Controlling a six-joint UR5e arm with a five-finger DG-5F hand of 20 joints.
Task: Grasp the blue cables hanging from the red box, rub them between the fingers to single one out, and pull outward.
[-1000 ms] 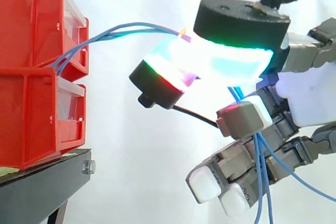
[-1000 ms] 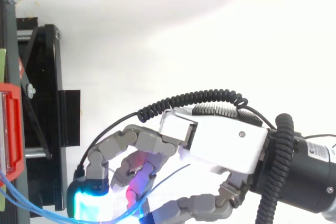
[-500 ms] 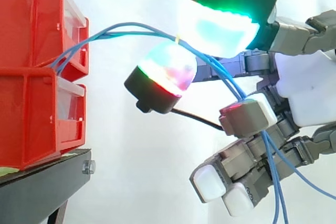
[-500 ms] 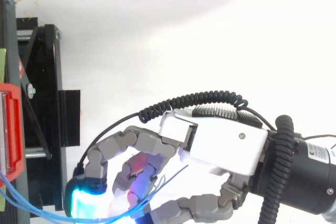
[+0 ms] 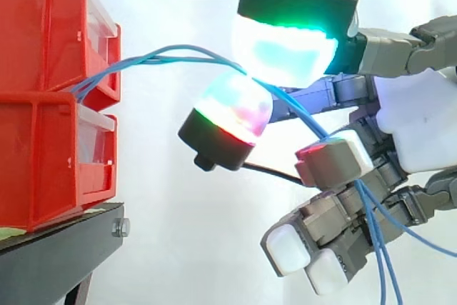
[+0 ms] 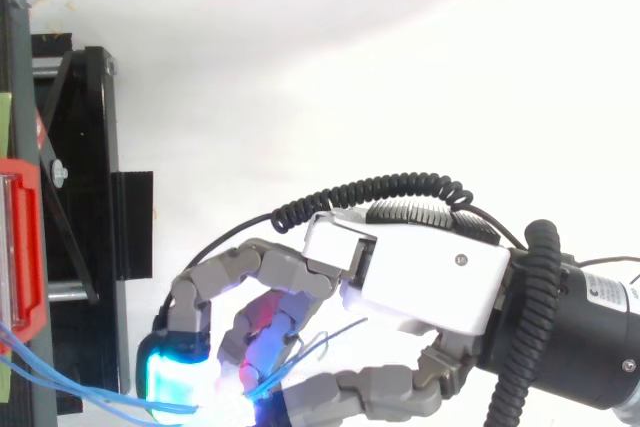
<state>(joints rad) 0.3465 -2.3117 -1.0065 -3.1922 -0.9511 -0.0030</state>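
Thin blue cables leave the stacked red bins at the left and arc right into my hand. They pass between two glowing fingertips, a green-cyan pad above and a multicoloured pad below, which pinch them where they meet. Past the pinch the cables slope down by a red-lit pad and hang through the curled lower fingers. From above, the hand reaches left, and the cables run from the red bin to its lit tips.
The bins rest on a black stand at the lower left, seen from above as a black frame. A white curtain lies behind everything. Open space separates the bins from the hand.
The two lit pads, pressed together a second ago, parted half a second ago and have closed on the cables again. The lower pad has shifted right. The cable arc sits slightly lower.
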